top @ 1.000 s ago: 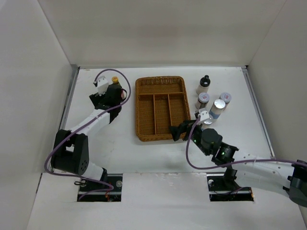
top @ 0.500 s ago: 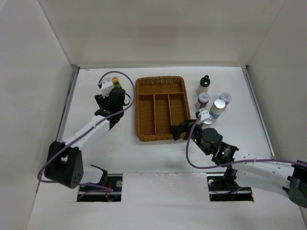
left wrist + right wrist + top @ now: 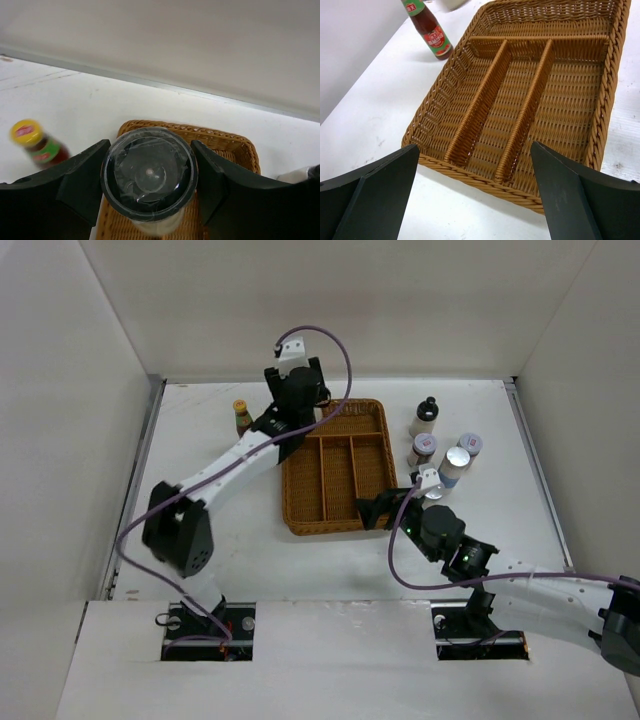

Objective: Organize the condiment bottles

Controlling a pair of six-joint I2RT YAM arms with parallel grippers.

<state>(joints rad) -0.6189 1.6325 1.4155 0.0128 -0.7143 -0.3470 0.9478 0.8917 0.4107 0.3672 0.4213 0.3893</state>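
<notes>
The jar (image 3: 149, 175) with the dark lid sits between the fingers (image 3: 80, 175) of my left gripper (image 3: 150, 146), which pinch it on both flanks. It hangs upright over the far-left corner of the wicker tray (image 3: 210, 136). My job now is to set it down in a compartment, so I want to lower it straight, with the lid level. I should let go only when the base rests on the weave. The jar itself hides what lies under it, so I cannot say for sure whether it is over the cross compartment at the far end or over the rim. I should line up from the top view before going down, well inside the rim, so that the base does not catch a divider and tip. The sauce bottle (image 3: 241, 417) with the yellow cap stands on the table just left of the tray, apart from my arm, and my elbow must not swing into it. My right gripper (image 3: 368, 512) waits with its fingers spread by the tray's near-right corner. The other bottles (image 3: 426, 418) stand grouped on the tray's right.
</notes>
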